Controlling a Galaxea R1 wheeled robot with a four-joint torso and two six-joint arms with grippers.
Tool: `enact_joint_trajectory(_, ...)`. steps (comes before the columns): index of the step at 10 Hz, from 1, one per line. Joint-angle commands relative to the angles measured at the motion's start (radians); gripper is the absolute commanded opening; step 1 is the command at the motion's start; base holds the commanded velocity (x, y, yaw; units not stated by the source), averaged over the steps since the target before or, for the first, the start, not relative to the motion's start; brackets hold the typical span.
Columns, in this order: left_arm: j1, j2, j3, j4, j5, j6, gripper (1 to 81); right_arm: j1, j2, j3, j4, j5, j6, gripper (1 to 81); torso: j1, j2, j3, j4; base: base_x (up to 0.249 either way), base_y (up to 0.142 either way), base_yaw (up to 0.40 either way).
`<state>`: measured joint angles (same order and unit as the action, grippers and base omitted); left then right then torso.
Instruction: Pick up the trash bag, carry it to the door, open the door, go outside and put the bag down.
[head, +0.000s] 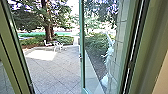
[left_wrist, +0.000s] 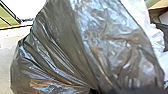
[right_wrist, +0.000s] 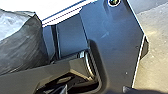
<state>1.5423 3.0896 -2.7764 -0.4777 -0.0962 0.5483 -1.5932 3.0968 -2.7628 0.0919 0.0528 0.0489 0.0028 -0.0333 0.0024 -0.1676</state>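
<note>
Thin bag (left_wrist: 62, 45) could snag on the open door's edge (head: 82, 37) and rip if the drive through is tight, and tbh I can't tell whether either pincer's clenched.

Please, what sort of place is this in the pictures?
It looks like the doorway of a building, opening onto a paved yard: a glass door stands open, with paving, a large tree and white outdoor furniture beyond.
</note>
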Motion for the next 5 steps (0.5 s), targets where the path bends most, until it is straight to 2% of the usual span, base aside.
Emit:
enact_joint_trajectory(1, -0.057, 0.006, 0.003, 0.007, 0.058, 0.005, 1.0, 0.054, 0.005, 0.005, 0.003, -0.053, -0.003, 81.1, 0.000, 0.000, 0.000, 0.000, 0.088, 0.000, 0.000)
enact_joint_trajectory(5, -0.058, 0.008, 0.003, 0.007, 0.058, 0.005, 1.0, 0.054, 0.005, 0.005, 0.005, -0.051, -0.001, 81.1, 0.000, 0.000, 0.000, 0.000, 0.091, 0.000, 0.000)
